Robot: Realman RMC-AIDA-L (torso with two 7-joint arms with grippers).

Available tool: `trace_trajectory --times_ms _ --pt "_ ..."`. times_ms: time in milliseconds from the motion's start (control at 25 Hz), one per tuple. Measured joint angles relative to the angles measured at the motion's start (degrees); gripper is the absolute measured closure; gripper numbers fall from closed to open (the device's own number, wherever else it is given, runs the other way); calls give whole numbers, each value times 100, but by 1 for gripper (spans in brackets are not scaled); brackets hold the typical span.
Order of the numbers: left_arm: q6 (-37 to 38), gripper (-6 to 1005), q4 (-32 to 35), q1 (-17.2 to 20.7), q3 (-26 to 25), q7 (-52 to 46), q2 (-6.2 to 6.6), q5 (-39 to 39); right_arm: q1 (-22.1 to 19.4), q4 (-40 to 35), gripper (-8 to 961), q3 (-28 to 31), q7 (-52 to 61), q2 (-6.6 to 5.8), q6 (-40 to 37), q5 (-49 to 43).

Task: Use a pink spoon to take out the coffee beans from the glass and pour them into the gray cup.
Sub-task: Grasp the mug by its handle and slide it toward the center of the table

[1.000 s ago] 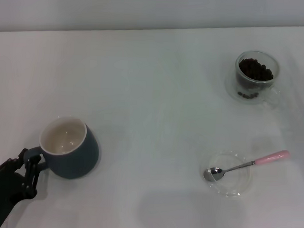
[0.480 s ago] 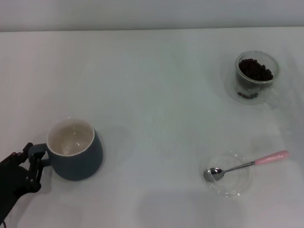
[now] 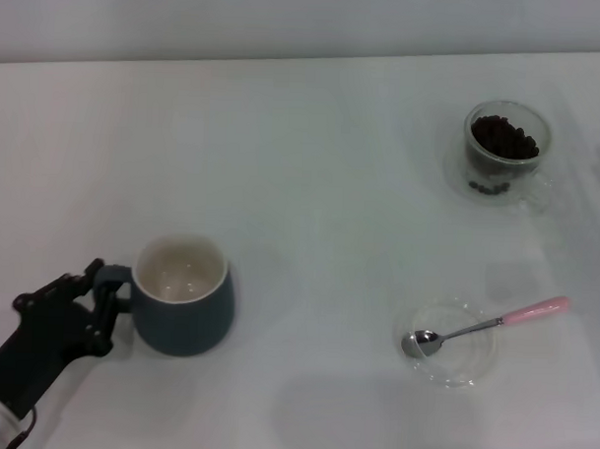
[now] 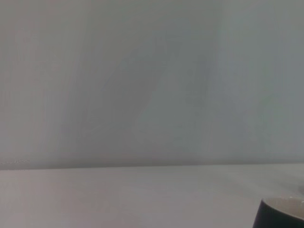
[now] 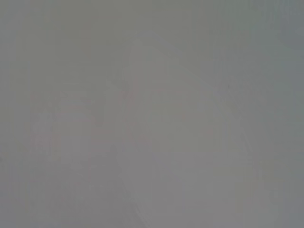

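The gray cup (image 3: 184, 295) stands upright at the front left of the white table, cream inside and empty. My left gripper (image 3: 108, 295) is shut on its loop handle from the left side. The cup's dark rim (image 4: 280, 213) also shows in a corner of the left wrist view. At the back right stands the glass (image 3: 507, 153) with the coffee beans (image 3: 504, 138) heaped in it. The pink spoon (image 3: 486, 325) lies with its silver bowl in a shallow clear saucer (image 3: 452, 343) at the front right, its pink handle pointing right. My right gripper is out of view.
The white table (image 3: 320, 206) reaches to a pale wall at the back. The right wrist view holds only a plain grey surface.
My left gripper has slid the gray cup to the right across the table, holding its handle. The glass, spoon and saucer have not moved.
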Motion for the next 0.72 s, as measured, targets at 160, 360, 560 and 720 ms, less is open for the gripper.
trace_trajectory --times_ms 160,360,560,720 --pt "178 832 -8 -279 8 -6 0 174 39 2 88 -1 0 2 1 -3" --pt "476 844 -35 -678 10 -82 0 524 63 2 89 -1 0 10 6 -6" --pt "658 857 -33 -1012 23 -376 0 910 67 2 88 -1 0 11 9 -6" --pt "886 860 -33 -1282 155 -577 0 997 74 6 88 -1 0 10 10 -6"
